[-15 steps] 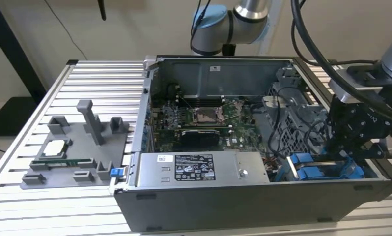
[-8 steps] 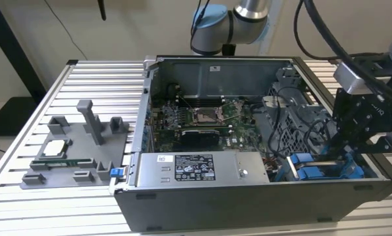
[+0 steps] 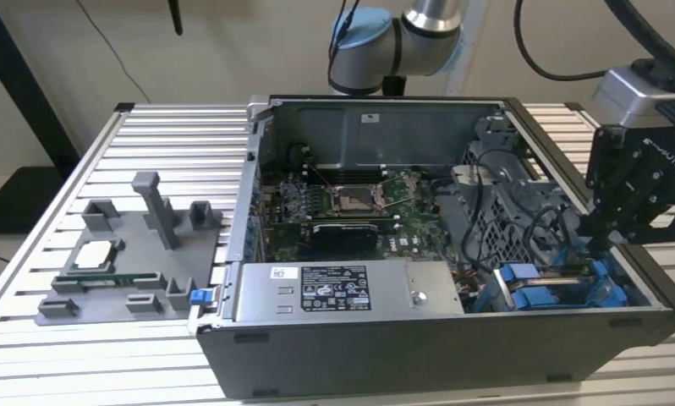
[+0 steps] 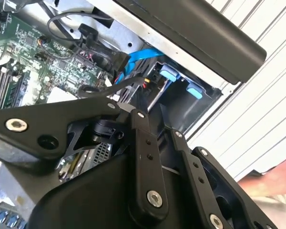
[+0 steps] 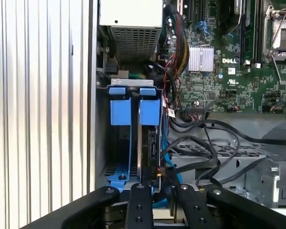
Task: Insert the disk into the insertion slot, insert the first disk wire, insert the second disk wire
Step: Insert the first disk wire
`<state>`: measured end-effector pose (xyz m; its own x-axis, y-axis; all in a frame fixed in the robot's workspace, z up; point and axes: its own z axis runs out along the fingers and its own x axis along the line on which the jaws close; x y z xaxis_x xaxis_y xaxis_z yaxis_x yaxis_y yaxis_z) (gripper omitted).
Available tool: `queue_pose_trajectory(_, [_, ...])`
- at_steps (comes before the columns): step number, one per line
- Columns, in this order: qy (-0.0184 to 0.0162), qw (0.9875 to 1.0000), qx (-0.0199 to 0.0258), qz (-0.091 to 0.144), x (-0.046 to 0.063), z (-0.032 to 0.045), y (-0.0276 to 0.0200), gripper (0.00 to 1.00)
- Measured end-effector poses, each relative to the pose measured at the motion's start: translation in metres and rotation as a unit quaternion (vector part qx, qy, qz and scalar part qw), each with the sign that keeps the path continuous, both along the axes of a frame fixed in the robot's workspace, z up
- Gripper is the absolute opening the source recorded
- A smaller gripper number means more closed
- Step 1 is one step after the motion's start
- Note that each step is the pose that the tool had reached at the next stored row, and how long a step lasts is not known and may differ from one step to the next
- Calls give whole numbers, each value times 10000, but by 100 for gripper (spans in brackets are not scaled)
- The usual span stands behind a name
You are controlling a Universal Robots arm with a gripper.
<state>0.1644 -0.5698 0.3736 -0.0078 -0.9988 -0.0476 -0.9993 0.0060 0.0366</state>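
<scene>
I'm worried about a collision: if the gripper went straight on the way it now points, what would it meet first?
Probably the disk, standing on edge in the insertion slot directly ahead of the gripper. Black wires run close beside it, and depth is unclear.

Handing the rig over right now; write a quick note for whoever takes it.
Gripper: down in the case, at one end of the disk; open or shut cannot be told.
Disk: edge-on inside the insertion slot, beside a blue carrier.
Done: disk looks inserted.
Left: both wire insertions; black cables lie beside the slot, plugging unconfirmed.
</scene>
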Motion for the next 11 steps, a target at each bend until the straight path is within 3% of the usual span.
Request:
queue_pose_trajectory(7, [0, 10000, -1, 0, 0, 6, 8, 100])
queue_pose_trajectory(11, [0, 10000, 1, 0, 0, 4, 109, 100])
